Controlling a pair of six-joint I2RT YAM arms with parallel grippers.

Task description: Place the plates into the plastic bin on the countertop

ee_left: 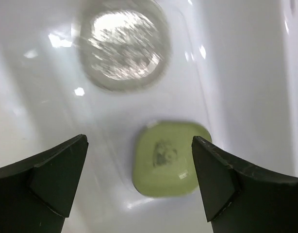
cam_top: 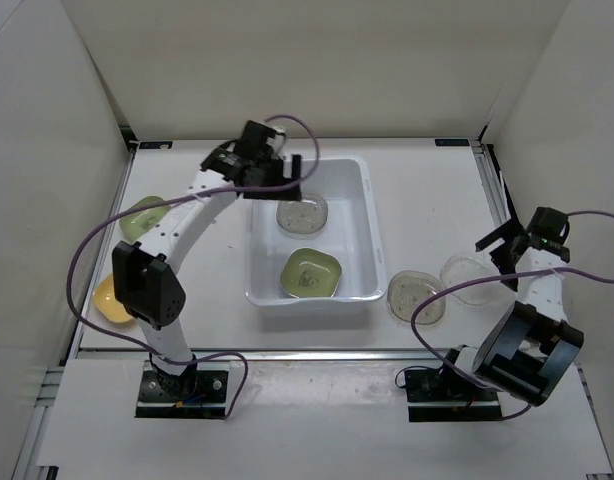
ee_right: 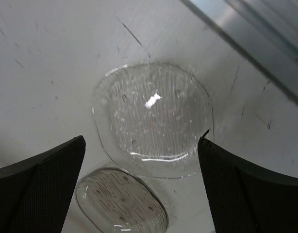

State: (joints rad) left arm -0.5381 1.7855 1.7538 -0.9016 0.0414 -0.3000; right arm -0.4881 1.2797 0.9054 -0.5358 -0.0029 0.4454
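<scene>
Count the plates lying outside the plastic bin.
4. A light-green plate and a yellow plate lie left of the plastic bin; a speckled clear plate and a plainer clear plate lie right of it. Others may be hidden.

White bin; light-green plate, dark centre print; clear plate, grey speckles.

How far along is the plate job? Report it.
Done: a speckled plate and a green plate lie in the bin. In hand: nothing; the left tool hangs open over the bin, the right tool open over a clear plate. Left: that one, another clear plate, a second green plate, a yellow plate.
</scene>
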